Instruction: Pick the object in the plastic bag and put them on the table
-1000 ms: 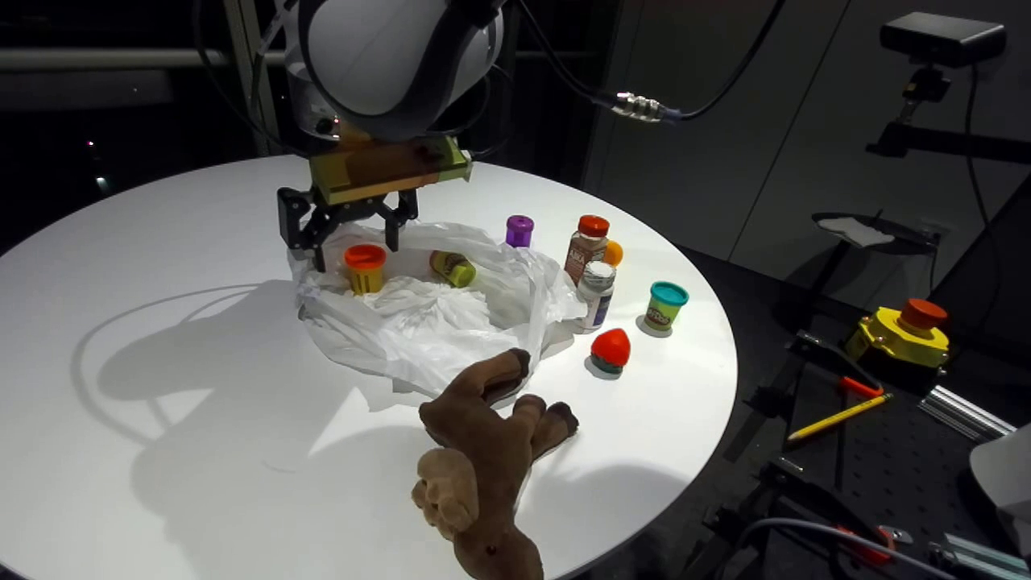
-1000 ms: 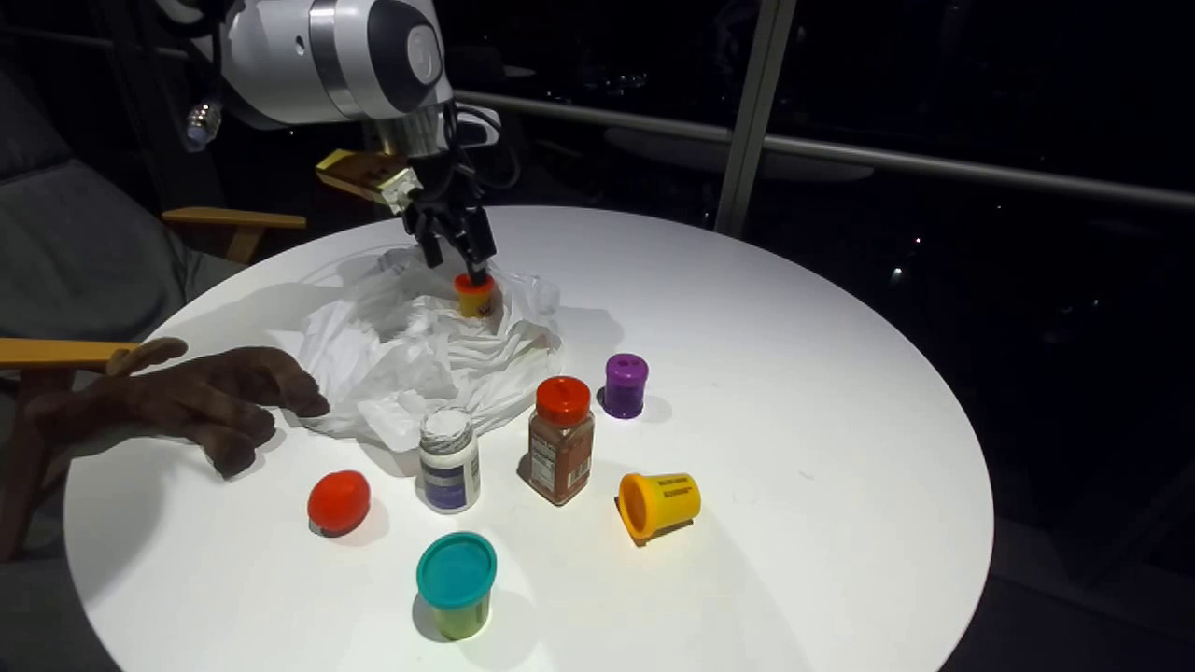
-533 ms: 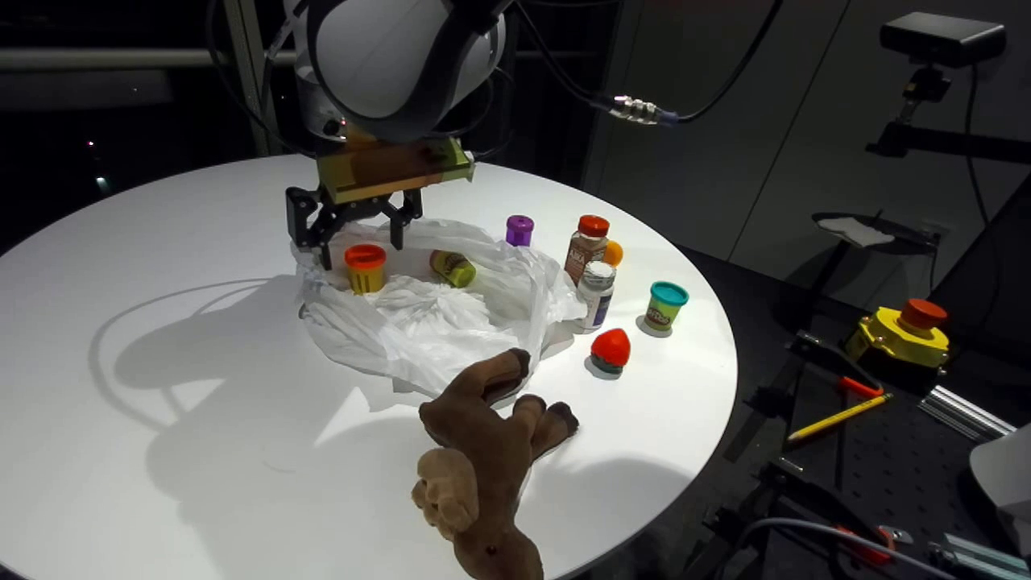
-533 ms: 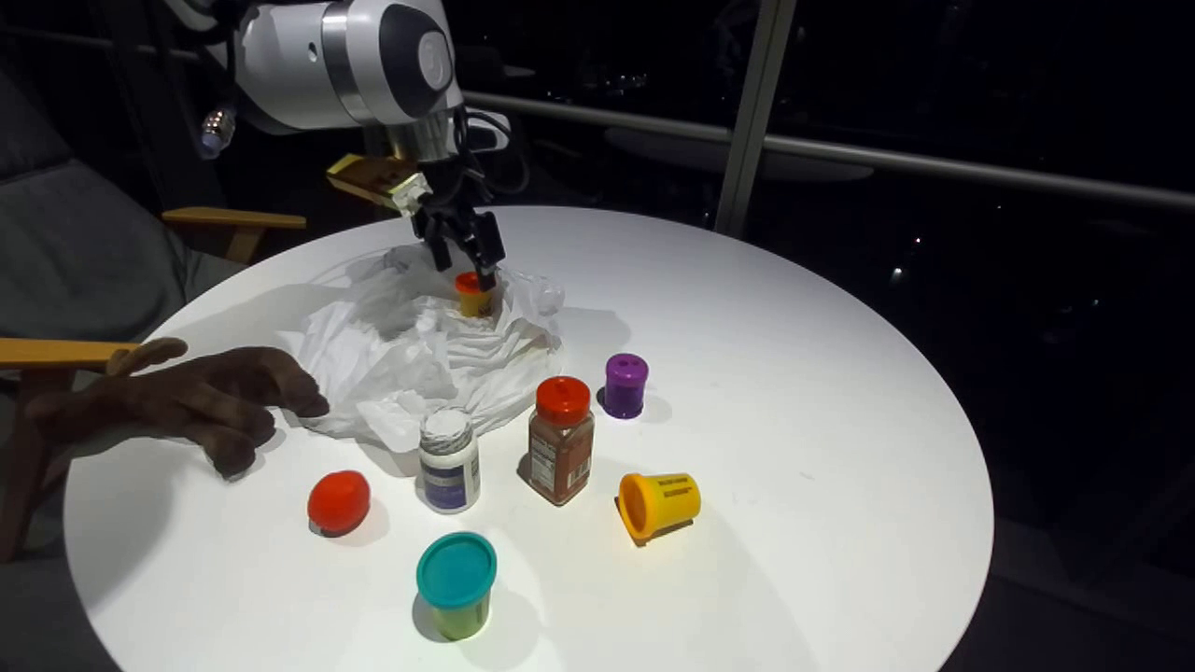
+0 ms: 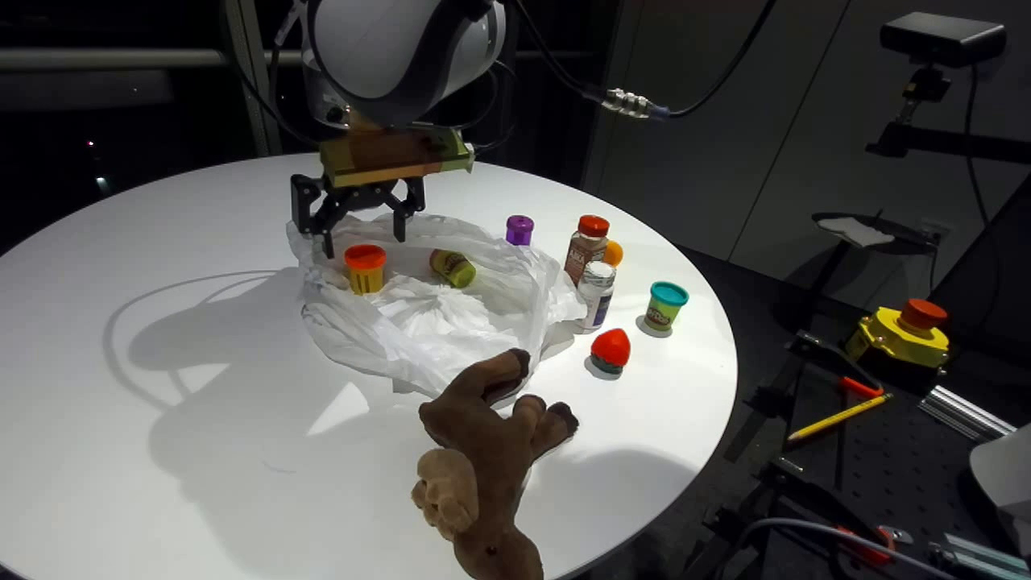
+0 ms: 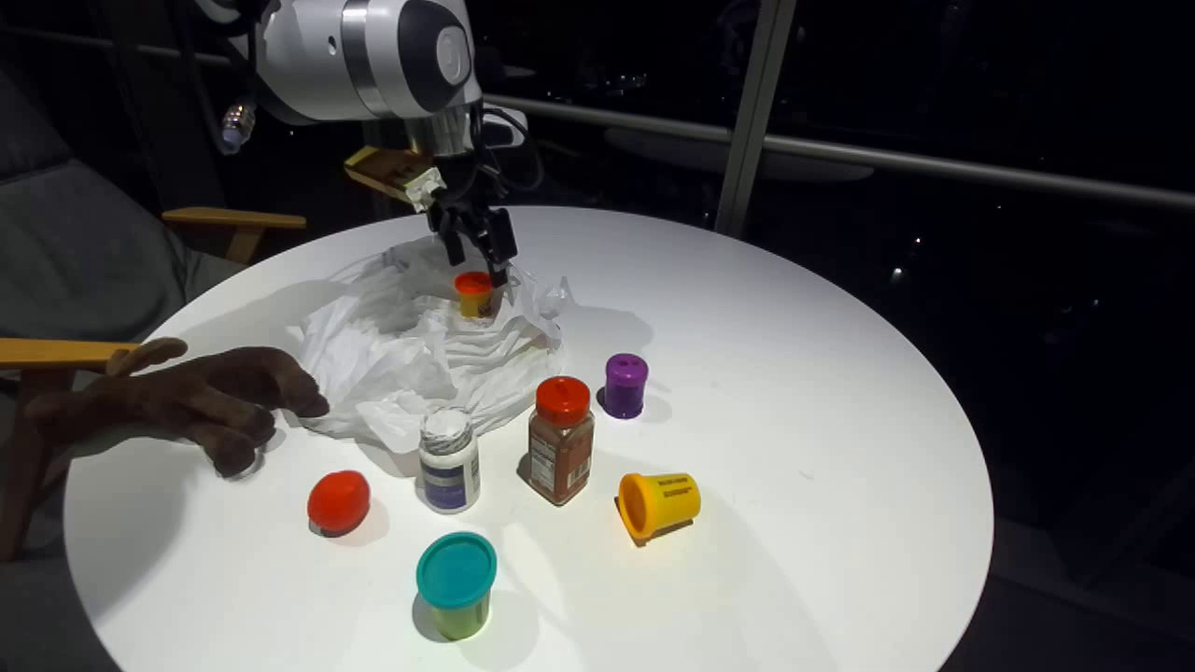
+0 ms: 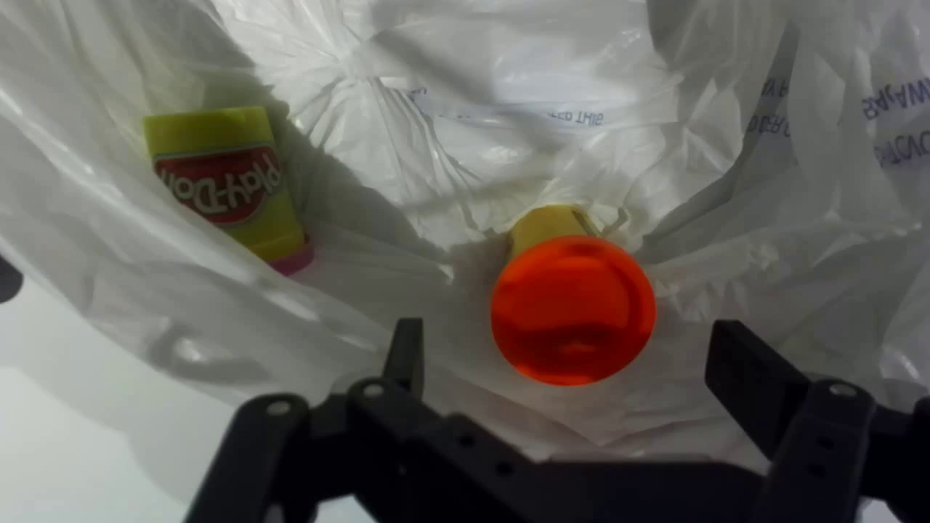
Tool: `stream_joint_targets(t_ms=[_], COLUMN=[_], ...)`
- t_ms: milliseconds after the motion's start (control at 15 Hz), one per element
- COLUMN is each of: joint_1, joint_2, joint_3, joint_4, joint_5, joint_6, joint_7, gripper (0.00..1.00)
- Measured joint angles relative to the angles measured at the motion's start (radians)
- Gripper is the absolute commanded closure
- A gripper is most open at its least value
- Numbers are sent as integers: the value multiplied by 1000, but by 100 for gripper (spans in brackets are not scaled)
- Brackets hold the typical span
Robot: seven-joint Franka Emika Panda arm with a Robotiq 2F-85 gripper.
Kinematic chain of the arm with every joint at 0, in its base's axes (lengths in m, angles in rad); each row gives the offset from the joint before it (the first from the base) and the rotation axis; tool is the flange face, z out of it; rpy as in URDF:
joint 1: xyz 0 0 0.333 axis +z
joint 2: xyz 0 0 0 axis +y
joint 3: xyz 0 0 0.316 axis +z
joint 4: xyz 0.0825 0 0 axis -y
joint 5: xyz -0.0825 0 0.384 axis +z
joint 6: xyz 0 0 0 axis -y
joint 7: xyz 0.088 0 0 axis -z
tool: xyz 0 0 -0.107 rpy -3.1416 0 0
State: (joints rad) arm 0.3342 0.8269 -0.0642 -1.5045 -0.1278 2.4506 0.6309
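One yellow cylindrical plastic tub with red-orange lid (image 5: 366, 270) stands upright in translucent white plastic bag (image 5: 411, 345), near bag's rim, on round white table (image 5: 64, 362). Black two-fingered gripper (image 7: 567, 354) seems directly above, fingers wide apart, nothing held. Wrist view: lid between fingertips; long axis vertical, straight descent likely suits. Pink-lidded yellow plastic tub (image 7: 227, 183) lies tipped, clear of fingers.

Plastic bag (image 5: 435, 318): thin translucent film, crinkled, glossy along its folds. Inside the bag: smooth plastic tub (image 5: 366, 278), its red lid (image 7: 572, 311) shiny. Beneath the bag: smooth white table (image 6: 803, 411). Beside the bag: plush toy (image 5: 487, 451), matt to my eye. Above the bag: smooth white robot arm (image 6: 313, 65), metal band (image 6: 362, 56). Well apart from the bag: chair (image 6: 93, 252) in matt grey cloth, wooden armrest (image 6: 233, 218).
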Motion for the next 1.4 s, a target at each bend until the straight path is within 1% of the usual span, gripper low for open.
stream_joint_targets(t_ms=[333, 400, 467, 533, 600, 667, 800, 867, 933, 1000, 1200, 1400], joint_1=[-1, -1, -1, -1, -1, -1, 0, 0, 0, 1, 1, 7], joint_2=[15, 17, 19, 22, 25, 28, 37, 41, 45, 50, 60, 44], joint_3=[3, 4, 5, 5, 5, 5, 5, 5, 5, 5, 8, 19], joint_4=[15, 17, 19, 21, 23, 26, 38, 44, 52, 62, 85, 81], joint_5=[5, 5, 5, 5, 5, 5, 5, 5, 5, 5, 5, 6], joint_6=[-34, -39, -45, -50, -53, -55, -62, -69, -75, -82, -97, -93], joint_7=[0, 0, 0, 0, 0, 0, 0, 0, 0, 0, 1, 10], gripper=[0, 6, 27, 31, 31, 38, 58, 66, 73, 77, 77, 77])
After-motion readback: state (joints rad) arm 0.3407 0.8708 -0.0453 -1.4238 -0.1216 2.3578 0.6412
